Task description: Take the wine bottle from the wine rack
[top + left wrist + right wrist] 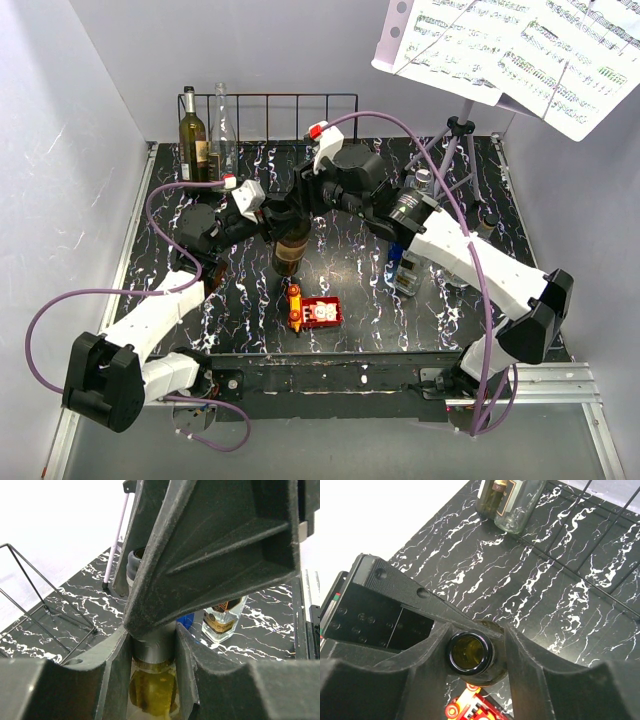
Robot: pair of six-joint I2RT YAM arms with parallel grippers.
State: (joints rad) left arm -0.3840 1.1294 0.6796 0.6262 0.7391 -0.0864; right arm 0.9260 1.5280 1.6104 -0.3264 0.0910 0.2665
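Nearest you, a red toy (pixel 318 312) lies on the black, white-veined marble desk (pixel 350 250). Just behind it, mid-desk, the wine bottle (pixel 291 252) is held up off the desk, well apart from the wine rack (pixel 268 97). Your left fingers (pixel 115 680) clamp its foil neck. Your right fingers (pixel 530 675) pinch it just under the open mouth. To the right is a square clear bottle (pixel 222 620). The rack lines the back edge, with a green bottle (pixel 192 135) and a clear bottle (pixel 224 125) at its left end. A music stand (pixel 455 135) with sheet music (pixel 520 50) is back right. Pale walls (pixel 90 120) on three sides.
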